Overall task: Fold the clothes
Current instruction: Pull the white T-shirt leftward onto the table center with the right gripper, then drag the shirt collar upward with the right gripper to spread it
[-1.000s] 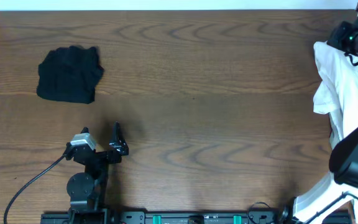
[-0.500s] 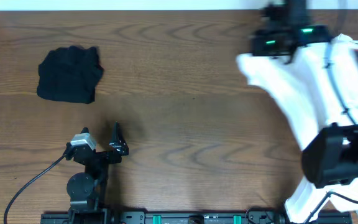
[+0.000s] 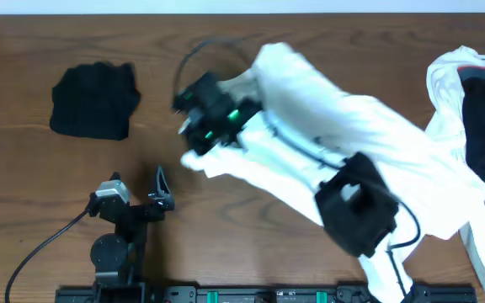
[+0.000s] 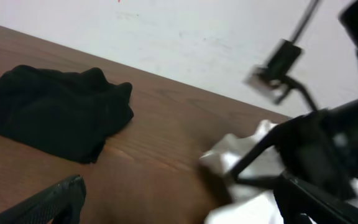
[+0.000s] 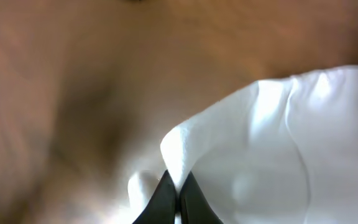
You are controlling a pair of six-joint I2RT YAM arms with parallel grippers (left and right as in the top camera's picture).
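1. At the near edge of the table point(image 3: 310, 50), a dark rail point(image 3: 226, 295) carries both arm bases, and a black cable point(image 3: 40, 244) trails off to the left.
2. Just beyond it, the left gripper point(image 3: 136, 179) sits well above bare wood with its fingers spread wide and nothing between them. It is where it was a second ago.
3. Mid-table, my right gripper point(image 5: 176, 186) has its fingers pressed together on a fold of the white shirt point(image 3: 327, 143), pinching its edge.
4. The shirt drapes in a long band from that pinch back towards the right side, partly under the right arm.
5. A second ago this arm and the shirt were at the far right edge. Half a second ago they were right of centre near the far side. Now the pinch is left of centre.
6. On the far left, the black garment point(image 3: 93, 101) lies bunched on the wood, well apart from the shirt and not moved.
7. At the right edge, a pile point(image 3: 478, 109) of white and dark cloth lies crumpled.
8. The table is brown wood with a clear grain. Behind it stands a plain pale wall point(image 4: 166, 37).
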